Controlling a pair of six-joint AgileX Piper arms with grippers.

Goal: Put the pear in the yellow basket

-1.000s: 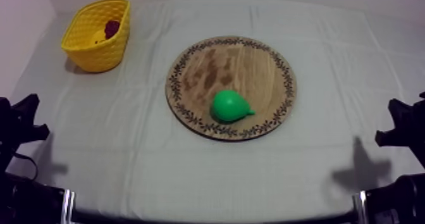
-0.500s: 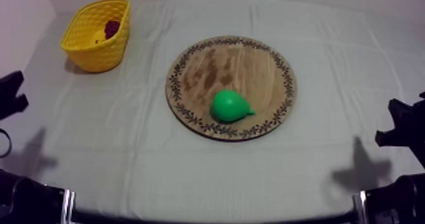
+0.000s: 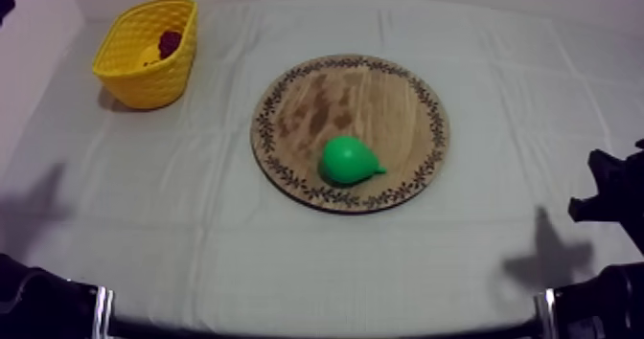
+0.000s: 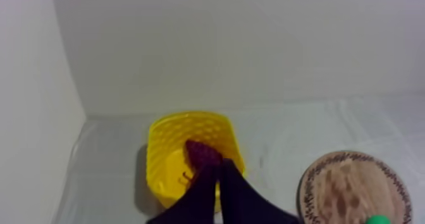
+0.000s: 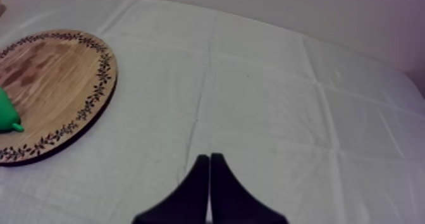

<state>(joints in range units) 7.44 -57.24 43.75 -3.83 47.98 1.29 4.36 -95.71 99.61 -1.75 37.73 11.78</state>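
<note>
Pear [image 3: 349, 161] lies on the wooden board [image 3: 383, 103], well apart from both grippers. The left gripper [image 4: 218, 168], jaws pressed together, points at the yellow basket [image 4: 162, 157]. The right gripper [image 5: 209, 158] is likewise closed and empty. The left arm is already moving; the next move calls for opening over the pear.

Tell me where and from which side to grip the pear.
Take the pear from above, closing across its round belly. It lies on its side on the wooden board, and its narrow stem end tapers, so a grip there would likely slip.
</note>
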